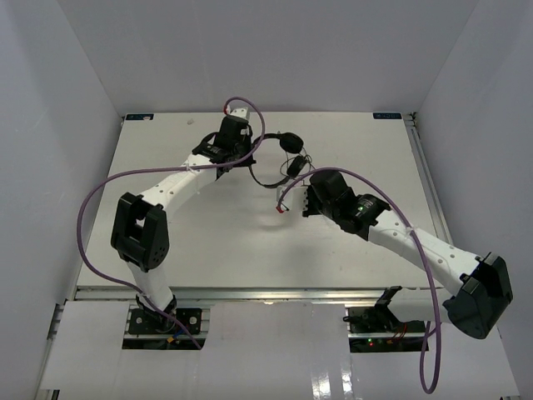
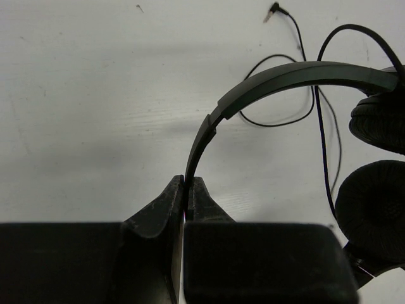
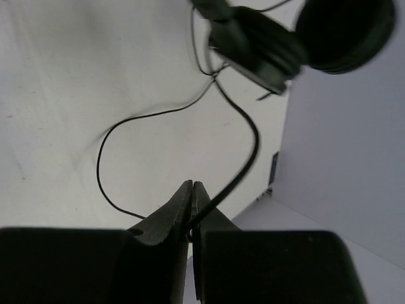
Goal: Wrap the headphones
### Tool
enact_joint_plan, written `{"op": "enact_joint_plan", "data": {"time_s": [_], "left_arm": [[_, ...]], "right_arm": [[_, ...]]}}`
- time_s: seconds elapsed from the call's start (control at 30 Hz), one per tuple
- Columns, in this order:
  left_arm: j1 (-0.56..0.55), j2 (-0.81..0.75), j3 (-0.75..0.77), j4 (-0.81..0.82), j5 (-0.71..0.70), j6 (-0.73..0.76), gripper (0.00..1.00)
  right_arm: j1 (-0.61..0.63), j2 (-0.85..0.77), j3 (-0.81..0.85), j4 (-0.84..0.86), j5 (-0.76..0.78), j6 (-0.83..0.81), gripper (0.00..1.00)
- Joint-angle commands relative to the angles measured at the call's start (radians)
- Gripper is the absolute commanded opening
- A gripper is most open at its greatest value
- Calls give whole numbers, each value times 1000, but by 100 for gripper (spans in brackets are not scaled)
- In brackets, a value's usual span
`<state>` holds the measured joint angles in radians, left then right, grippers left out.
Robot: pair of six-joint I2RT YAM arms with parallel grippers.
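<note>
Closest to each wrist lens were the tool fingers themselves. We found the left tool [image 2: 185, 190] closed flat on the thin headband [image 2: 285, 79] of the headphones [image 1: 289, 143], gripping it near its middle. From there the band arched away toward the two padded earcups [image 2: 373, 215]. The right tool [image 3: 192, 190] was likewise closed, its tips pinching the thin black cable [image 3: 253, 130] partway along its length; from that pinch the cable ran up to the earcups.

Seen from above, the headphones sat toward the far middle of the desk [image 1: 250, 242], between the two tools, with the left tool at their far-left side and the right tool just on their near side. We could not tell whether the earcups rested on the desk or hung just clear of it.

As to progress, we judged the wrapping barely begun. Both holds were in place, one on the band and one on the cable, but no turn of cable lay around the band or the earcups. Loose loops trailed over the desk, and the plug [image 2: 273, 9] lay free beyond the band. By our reading, nearly all the winding was left to do, along with securing the plug end.
</note>
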<state>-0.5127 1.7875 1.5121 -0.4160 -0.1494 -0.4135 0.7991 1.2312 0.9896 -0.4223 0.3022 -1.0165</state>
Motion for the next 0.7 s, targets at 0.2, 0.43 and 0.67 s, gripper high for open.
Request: {"op": "enact_joint_plan", "data": {"time_s": [0.2,0.43,0.67], "left_arm": [[-73,21,-62,141,262,128,0],[-101,-19,-148,142,354,186,0],[-112,-64,-231,179,511,199,0]], "right_arm": [[5,-24,129,119,170,-162,8],[-18,-11,145,106,0,-82,8],[-126,-2,130,159,-76,-11,8]]}}
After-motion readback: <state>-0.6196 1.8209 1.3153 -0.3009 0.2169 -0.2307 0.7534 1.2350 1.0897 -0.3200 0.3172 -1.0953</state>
